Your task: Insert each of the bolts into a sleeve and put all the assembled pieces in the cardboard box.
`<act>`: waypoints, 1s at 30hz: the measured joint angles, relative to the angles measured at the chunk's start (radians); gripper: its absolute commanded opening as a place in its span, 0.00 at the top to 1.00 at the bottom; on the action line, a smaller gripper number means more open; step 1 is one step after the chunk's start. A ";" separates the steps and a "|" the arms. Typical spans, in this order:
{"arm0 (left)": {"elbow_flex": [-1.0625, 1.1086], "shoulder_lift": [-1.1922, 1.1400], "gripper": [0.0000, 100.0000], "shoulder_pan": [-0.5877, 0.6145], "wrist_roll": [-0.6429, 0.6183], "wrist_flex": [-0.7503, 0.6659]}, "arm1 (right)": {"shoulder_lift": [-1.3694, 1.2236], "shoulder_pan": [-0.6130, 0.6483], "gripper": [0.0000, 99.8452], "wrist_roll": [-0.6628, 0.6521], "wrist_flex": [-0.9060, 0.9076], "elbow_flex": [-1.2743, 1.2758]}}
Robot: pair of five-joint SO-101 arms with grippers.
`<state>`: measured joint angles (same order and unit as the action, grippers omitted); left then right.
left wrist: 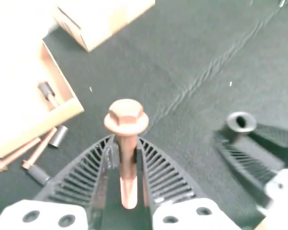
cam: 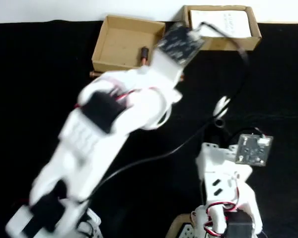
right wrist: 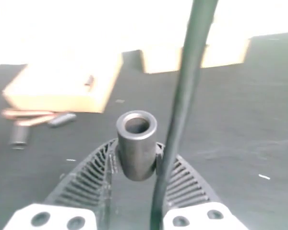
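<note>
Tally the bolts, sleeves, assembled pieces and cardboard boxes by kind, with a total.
Bare bolts: 3 (one in the left gripper, two lying outside the box)
Loose sleeves: 3 (one in the right gripper, two lying outside the box)
Assembled pieces: 1 (inside the box)
Cardboard boxes: 2 (that one and another)
Total: 9
</note>
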<state>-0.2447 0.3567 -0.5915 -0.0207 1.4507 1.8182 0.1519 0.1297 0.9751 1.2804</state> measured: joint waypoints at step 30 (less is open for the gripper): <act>0.749 0.471 0.99 0.025 -0.180 -0.425 | 0.000 0.496 0.99 0.015 -0.486 0.396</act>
<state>0.5040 0.8278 -0.5669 -0.2002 1.0257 1.8182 0.6475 0.1450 0.4887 1.6763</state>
